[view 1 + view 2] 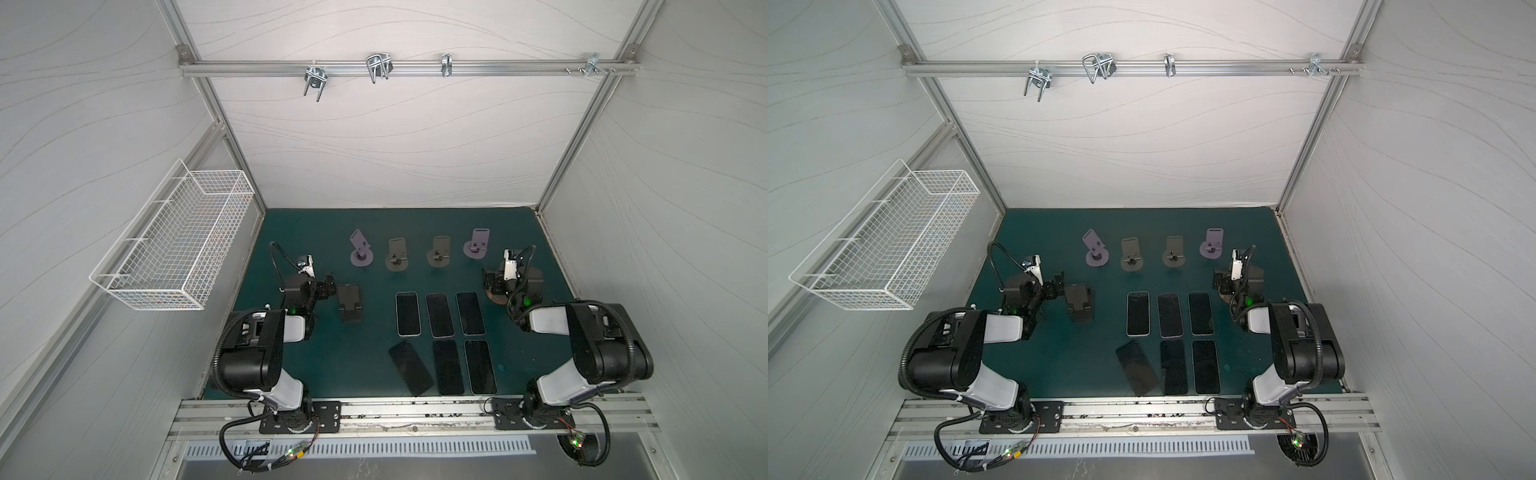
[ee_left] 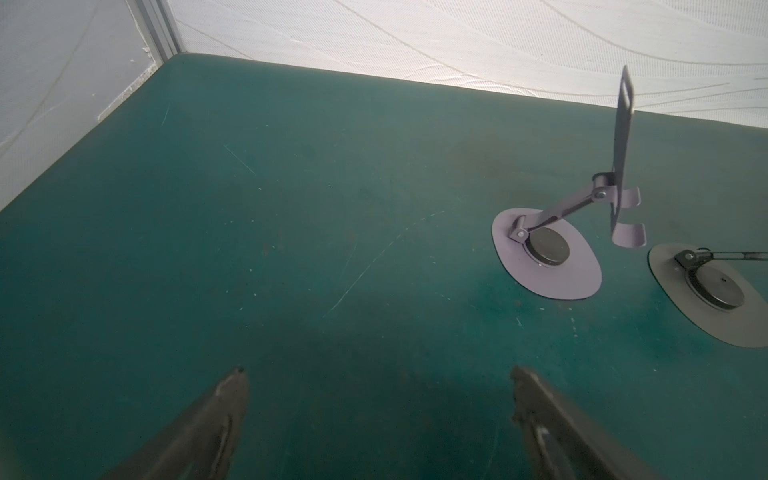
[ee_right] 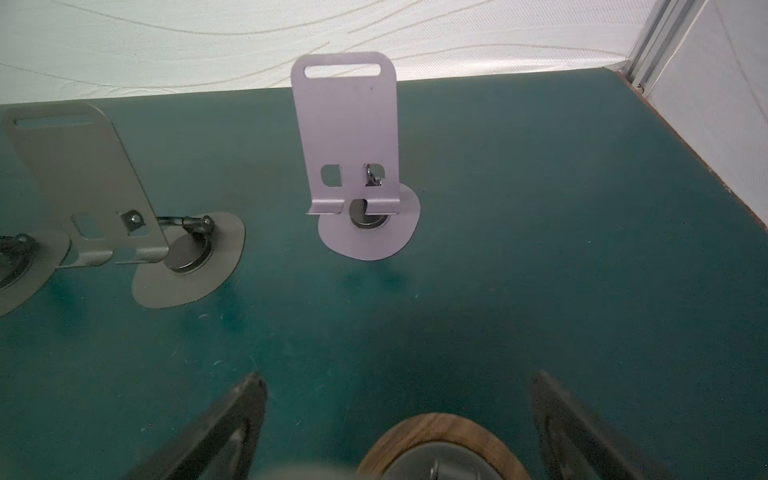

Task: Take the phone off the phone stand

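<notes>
A green mat point(image 1: 353, 361) was spread over the table, and a white wire basket point(image 1: 174, 249) was hung on the side wall. Six phones point(image 1: 407, 313) were laid flat in two rows mid-mat, none gripped. Four bare stands point(image 1: 360, 249) were ranged behind them. A black stand point(image 1: 350, 303) was set just beside the left gripper point(image 2: 378, 370), whose jaws were spread wide over bare mat. The right gripper point(image 3: 398, 375) was likewise spread wide and empty above a wood-rimmed base point(image 3: 436, 424).

White wavy-lined walls point(image 1: 374, 145), aluminium rail point(image 1: 498, 66) with metal hooks point(image 1: 377, 68), wire basket point(image 1: 174, 245) mounted left, dark green mat point(image 1: 332, 353).
</notes>
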